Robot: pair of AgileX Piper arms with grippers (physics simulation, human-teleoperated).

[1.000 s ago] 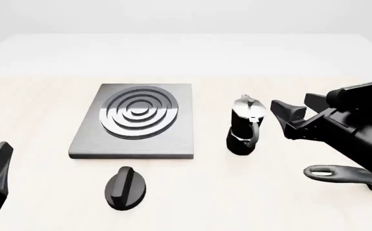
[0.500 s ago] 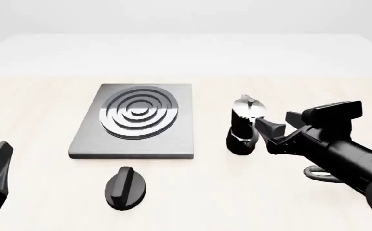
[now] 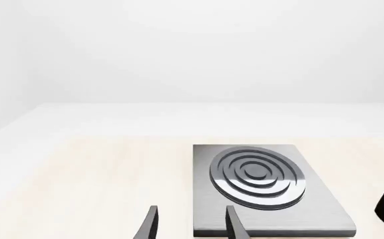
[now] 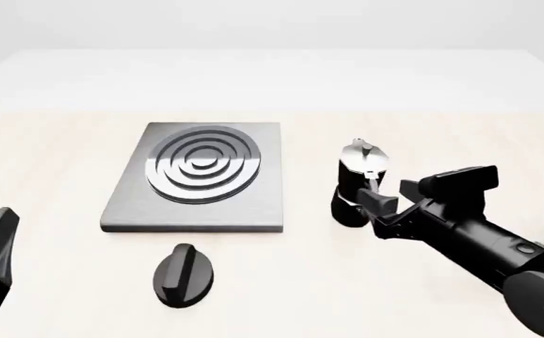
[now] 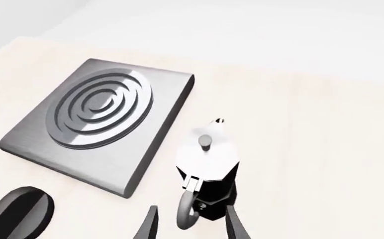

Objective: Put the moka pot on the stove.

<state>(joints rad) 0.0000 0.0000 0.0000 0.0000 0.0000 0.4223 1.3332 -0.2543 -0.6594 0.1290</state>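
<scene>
- Right gripper (image 4: 392, 197): closed in on moka pot (image 4: 356, 184) over the last second, jaws apart, handle now between the fingertips, nothing clamped yet.
- Moka pot: upright on table (image 4: 56, 141), just ahead of that gripper, apart from stove (image 4: 196, 179) beyond it to the left.
- Left gripper (image 3: 190, 224): parked, 2 fingers apart, empty.
- Next, likely: closing on handle.
</scene>
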